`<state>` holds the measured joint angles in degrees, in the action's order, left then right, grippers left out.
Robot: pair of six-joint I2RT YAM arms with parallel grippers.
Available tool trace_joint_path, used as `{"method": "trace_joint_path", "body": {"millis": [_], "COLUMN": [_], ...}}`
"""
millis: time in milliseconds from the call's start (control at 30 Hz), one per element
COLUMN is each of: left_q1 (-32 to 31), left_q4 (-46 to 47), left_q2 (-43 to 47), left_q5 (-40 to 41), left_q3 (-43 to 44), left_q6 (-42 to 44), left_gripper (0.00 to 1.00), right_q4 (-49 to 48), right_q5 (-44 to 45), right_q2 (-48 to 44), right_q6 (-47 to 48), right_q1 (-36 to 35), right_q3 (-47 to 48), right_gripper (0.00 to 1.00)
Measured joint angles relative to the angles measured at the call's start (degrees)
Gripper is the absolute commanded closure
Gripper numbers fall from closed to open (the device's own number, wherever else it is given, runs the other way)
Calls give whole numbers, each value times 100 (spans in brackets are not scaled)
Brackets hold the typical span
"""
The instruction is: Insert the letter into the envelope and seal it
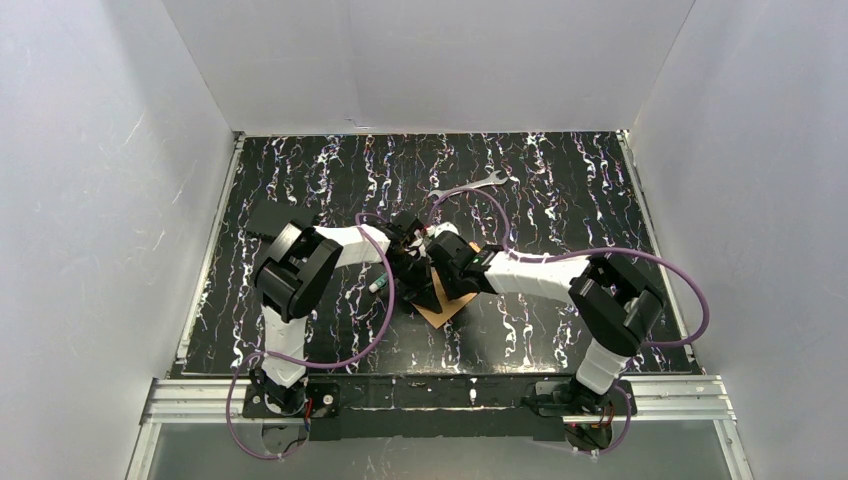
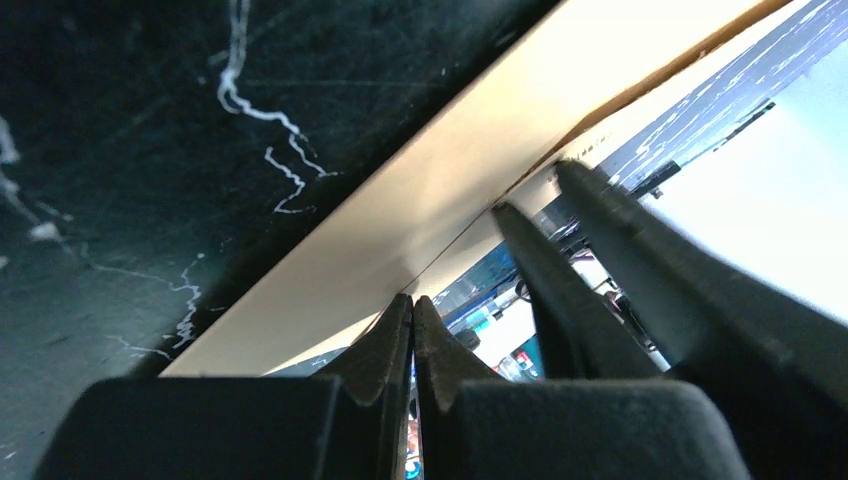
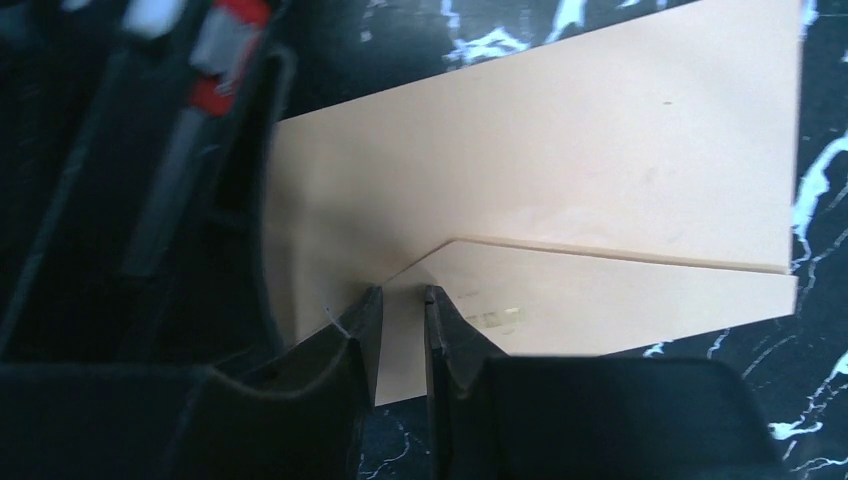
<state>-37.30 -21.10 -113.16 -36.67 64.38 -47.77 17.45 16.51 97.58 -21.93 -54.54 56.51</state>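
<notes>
1. Smooth white walls (image 1: 430, 60) are enclosing a glossy black table (image 1: 560, 190) that is showing white marble-like veins. A ridged metal rail (image 1: 430, 392) is running along its near edge.
2. The left arm (image 1: 300, 270) and the right arm (image 1: 610, 295), white shells with black joints, are reaching inward and meeting at the table's middle. They are crowding it, while the far strip and both side strips are lying open.
3. The envelope (image 1: 447, 308), flat matte orange-brown kraft paper, is lying at the table's middle under both tools. It is sitting diagonally, with one sharp corner pointing at the near edge. From the right wrist its long axis is running across the view, and its triangular flap (image 3: 620, 295) is showing as a layer over the body, its point aiming away from the tool.
4. The letter is not showing apart from the envelope.
5. A slim silver wrench (image 1: 478, 183) is lying well beyond the arms.
6. The right tool (image 3: 401, 298) is standing with its fingers slightly parted beside the flap's point, gripping nothing.
7. The left tool (image 2: 412, 305) is closed, its tips meeting a pale paper edge. Whether paper is being nipped cannot be told.
</notes>
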Motion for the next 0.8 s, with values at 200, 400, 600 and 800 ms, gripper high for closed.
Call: {"method": "trace_joint_path", "body": {"millis": [200, 400, 600, 800], "left_q1": [42, 59, 66, 70], "left_q4": [229, 264, 229, 221], "left_q2": [39, 33, 2, -9], "left_q5": [-107, -160, -190, -212], "left_q3": [-157, -166, -129, -120], "left_q6": [-46, -35, -13, -2], "left_gripper": [100, 100, 100, 100], "right_q4": [-7, -2, 4, 138], "right_q5": [39, 136, 162, 9], "right_q2": [-15, -9, -9, -59], "right_q6": [22, 118, 227, 310], "right_q1": [542, 964, 872, 664], "right_q3": [-7, -4, 7, 7], "right_gripper": [71, 71, 72, 72]}}
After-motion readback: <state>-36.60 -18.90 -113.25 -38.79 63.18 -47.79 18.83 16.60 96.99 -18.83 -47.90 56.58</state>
